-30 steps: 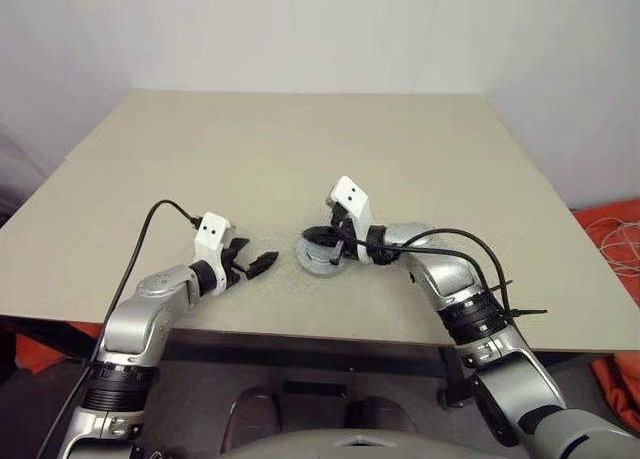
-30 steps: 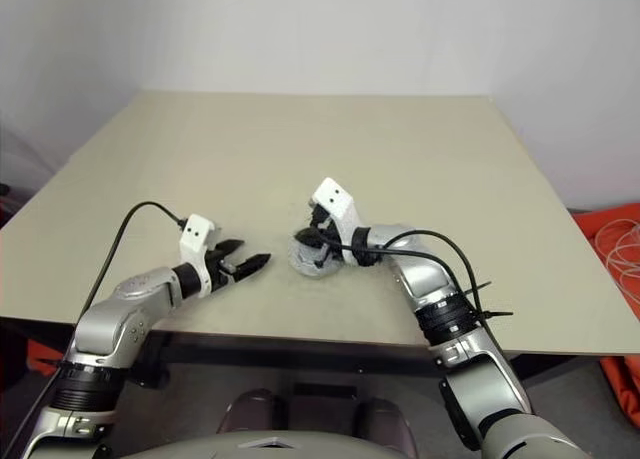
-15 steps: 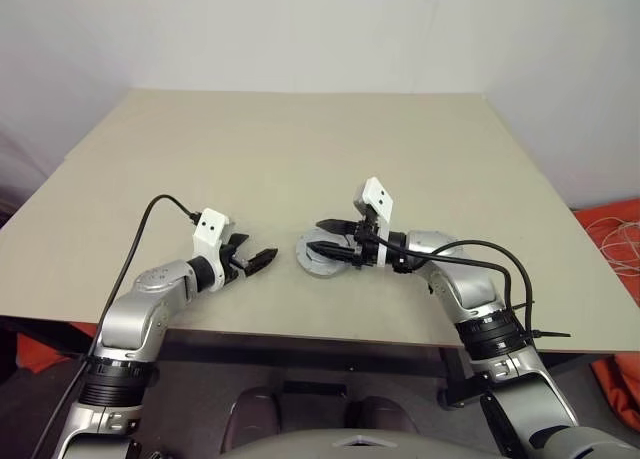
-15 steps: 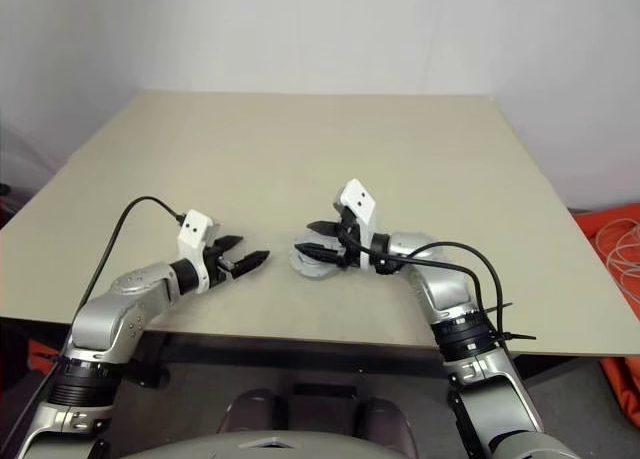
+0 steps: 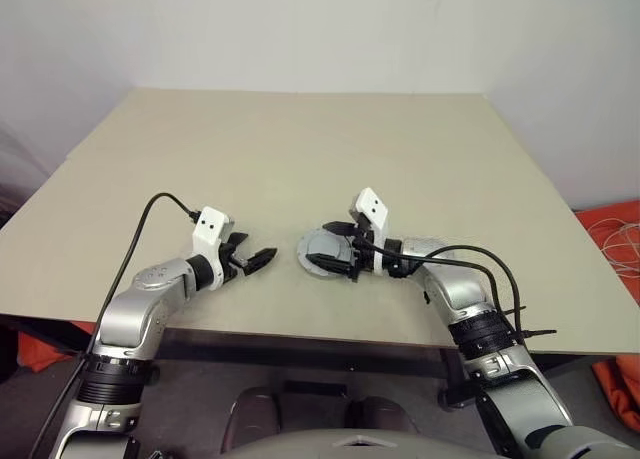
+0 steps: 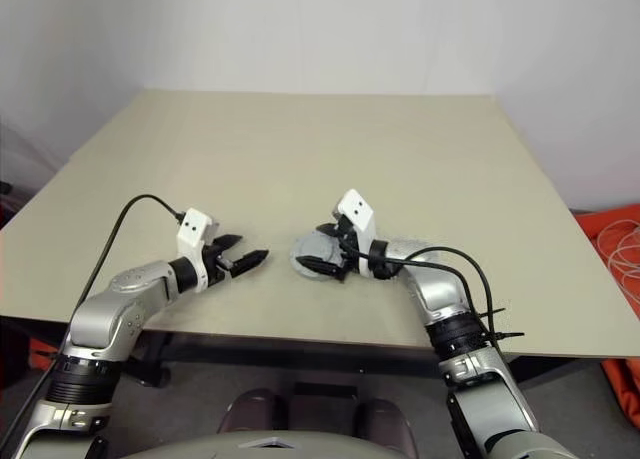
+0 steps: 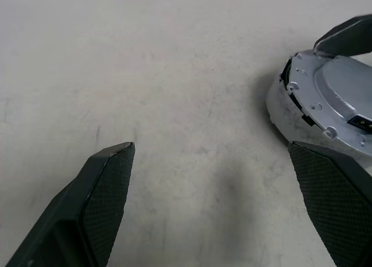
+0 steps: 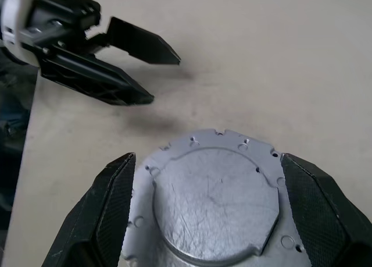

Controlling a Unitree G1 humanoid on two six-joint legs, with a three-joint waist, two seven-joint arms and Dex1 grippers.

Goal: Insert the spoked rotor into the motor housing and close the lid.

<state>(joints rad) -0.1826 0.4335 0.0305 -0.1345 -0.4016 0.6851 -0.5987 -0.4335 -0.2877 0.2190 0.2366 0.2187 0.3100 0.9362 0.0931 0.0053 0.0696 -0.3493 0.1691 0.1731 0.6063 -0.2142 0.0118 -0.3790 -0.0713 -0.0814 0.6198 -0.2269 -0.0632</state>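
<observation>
Since a second ago your right gripper (image 8: 203, 214) has let go and dropped lower: it was closed over the assembly from above, and now its jaws stand wide apart, one on either side of the lid (image 8: 216, 204), with nothing in them. Your left gripper (image 5: 254, 262) has not moved; it hangs wide open and empty just beside the assembly, toward the bench's left edge. You will find the lid seated flat on the motor housing (image 7: 290, 113), the pair resting on the bench (image 5: 300, 149) near the middle of its near edge. You cannot see the spoked rotor, presumably shut inside. Judge this stack as stiff cast metal, fairly heavy for its size and not fragile, though its smooth faces will likely slip under hard pads. If you need to press or shift it, take it across the full width at the housing's side wall, below the lid's notched flange, not by the lid's thin edge.
</observation>
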